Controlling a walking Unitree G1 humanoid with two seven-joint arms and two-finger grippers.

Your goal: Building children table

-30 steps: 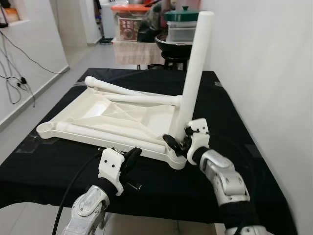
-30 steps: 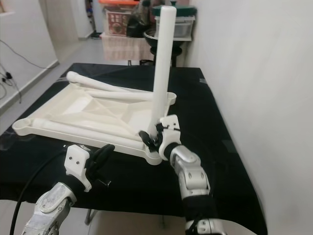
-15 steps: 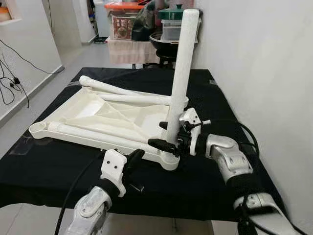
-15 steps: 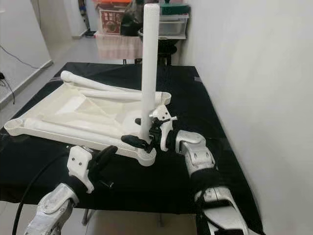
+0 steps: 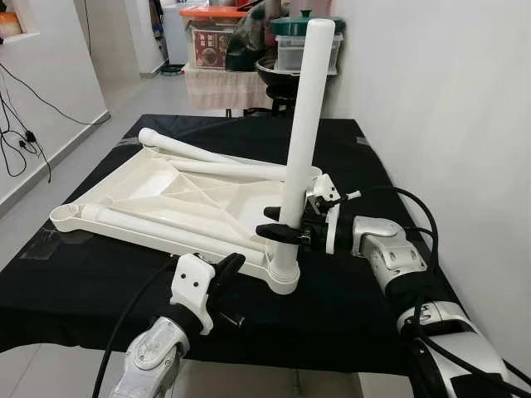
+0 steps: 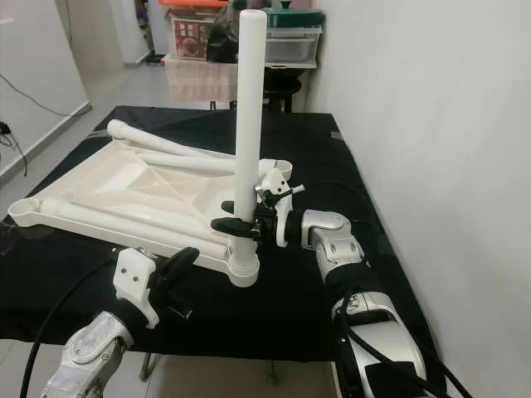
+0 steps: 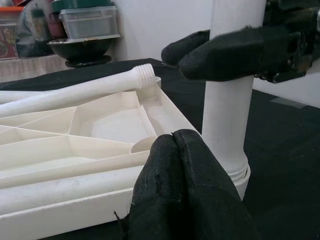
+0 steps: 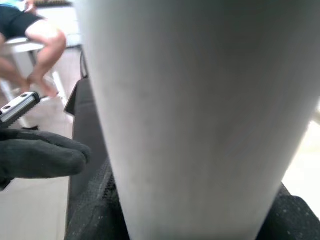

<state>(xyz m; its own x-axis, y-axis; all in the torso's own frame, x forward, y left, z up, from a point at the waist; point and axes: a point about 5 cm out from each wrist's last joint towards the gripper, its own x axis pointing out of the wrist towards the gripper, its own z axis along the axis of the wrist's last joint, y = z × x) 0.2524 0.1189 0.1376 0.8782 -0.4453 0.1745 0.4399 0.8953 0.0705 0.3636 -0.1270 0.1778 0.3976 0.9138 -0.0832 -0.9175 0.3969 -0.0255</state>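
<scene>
A white children's table top (image 5: 158, 186) lies upside down on the black-covered table (image 5: 83, 282). One white leg (image 5: 305, 116) stands upright in the near right corner socket (image 5: 284, 280). My right gripper (image 5: 280, 224) reaches in from the right and is shut on this leg low down, one finger on each side. Other loose legs (image 5: 207, 155) lie flat across the underside. My left gripper (image 5: 226, 271) hovers at the front edge of the table top, just left of the socket, shut with nothing in it; its fingertips (image 7: 172, 142) are pressed together.
A white wall runs close along the right side. Behind the table stand storage boxes and a lidded pot (image 5: 303, 33). Cables (image 5: 21, 124) hang on the left wall above open floor. A seated person's legs (image 8: 42, 45) appear in the right wrist view.
My right wrist has rolled and its forearm has swung out to the right; the gripper has opened, moved up and shut again on the upright leg. The left gripper has held its place.
</scene>
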